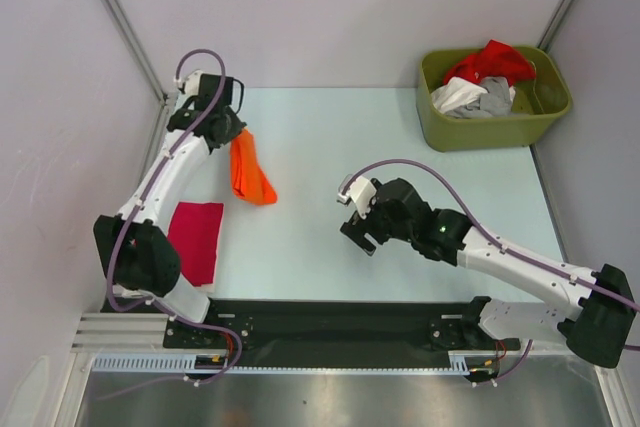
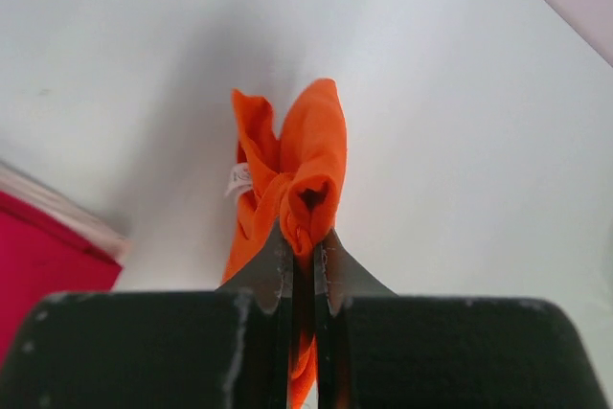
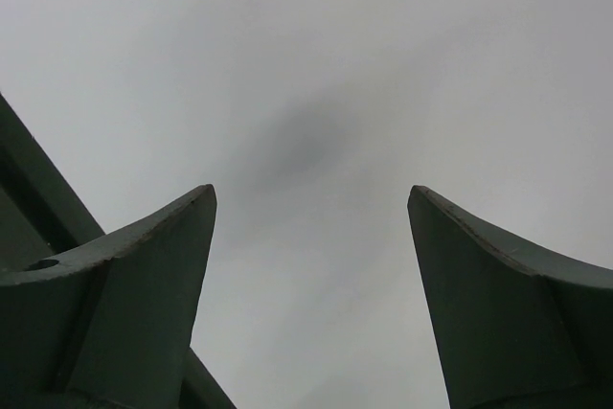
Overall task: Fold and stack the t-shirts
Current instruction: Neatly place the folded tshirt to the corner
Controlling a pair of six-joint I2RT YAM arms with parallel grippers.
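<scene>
left gripper (image 2: pixel 304 239) clamped on orange t-shirt (image 2: pixel 308 141) | right gripper (image 3: pixel 311 193) jaws wide apart, holding nothing | magenta-red t-shirt (image 1: pixel 197 237) lies flat on table (image 1: pixel 330 147)

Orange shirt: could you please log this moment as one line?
left gripper: shut on orange shirt; right gripper: open, empty; magenta shirt: folded flat

Left claw (image 2: pixel 302 261) pinching bunched orange t-shirt (image 2: pixel 305 155); magenta-red t-shirt (image 2: pixel 43 261) at left edge.

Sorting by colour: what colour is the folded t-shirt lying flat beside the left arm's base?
Magenta-red folded t-shirt; top external view shows it best.
</scene>
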